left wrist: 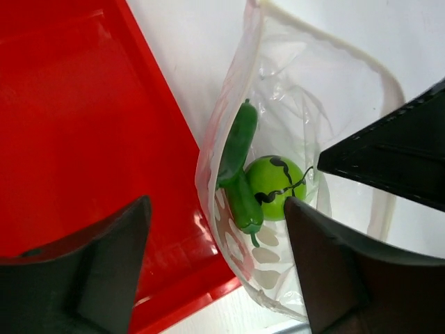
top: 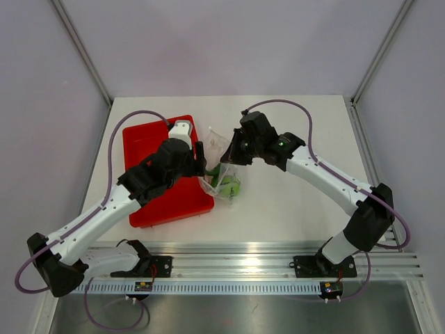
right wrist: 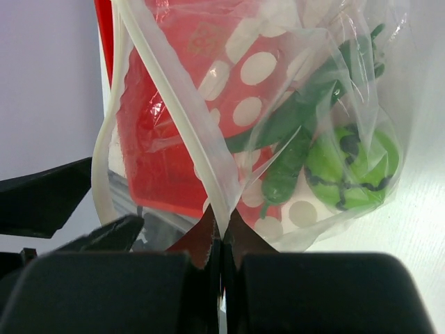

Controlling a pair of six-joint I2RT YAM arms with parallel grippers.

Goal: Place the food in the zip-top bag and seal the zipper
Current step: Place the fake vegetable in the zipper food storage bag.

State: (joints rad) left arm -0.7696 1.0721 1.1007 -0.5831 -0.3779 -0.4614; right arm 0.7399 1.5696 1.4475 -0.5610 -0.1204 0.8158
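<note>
My right claw [right wrist: 221,233] is clenched on the rim of the bag [right wrist: 174,139], just where the zipper [right wrist: 170,97] strip runs down into its tips. The bag's mouth gapes open beyond that pinch. The ball [right wrist: 351,163] and the pepper [right wrist: 285,174] lie inside the bag, touching each other, just ahead of those tips and off to their right. My left claw [left wrist: 217,205] is released, fingers spread wide. The bag's lower end sits between them, and one finger hangs over the red tray [left wrist: 83,125].
</note>
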